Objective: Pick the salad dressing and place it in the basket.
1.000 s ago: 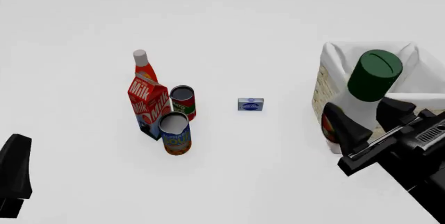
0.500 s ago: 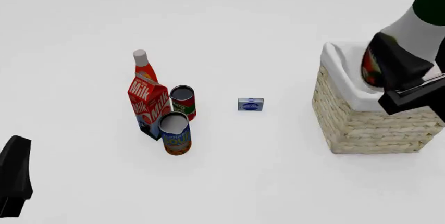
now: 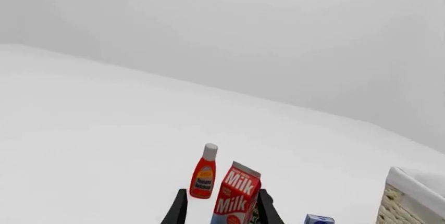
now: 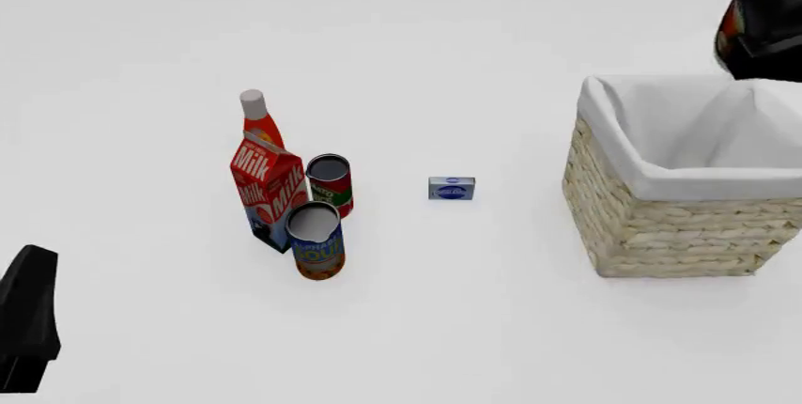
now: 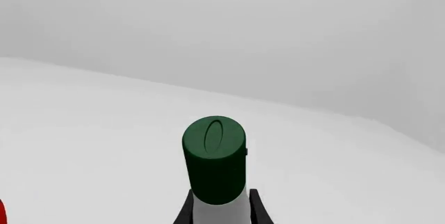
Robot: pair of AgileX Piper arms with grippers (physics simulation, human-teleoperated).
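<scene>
While two cans stand, one basket waits.

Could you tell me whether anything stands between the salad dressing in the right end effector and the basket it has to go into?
Nothing visible does. The right end effector holds the salad dressing up at the front view's top right edge, above the basket. The basket's mouth is open and shows only its white lining.

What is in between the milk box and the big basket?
A small blue-and-white box sits on the table between the milk carton and the basket, with bare table on either side. The front view shows it.
</scene>
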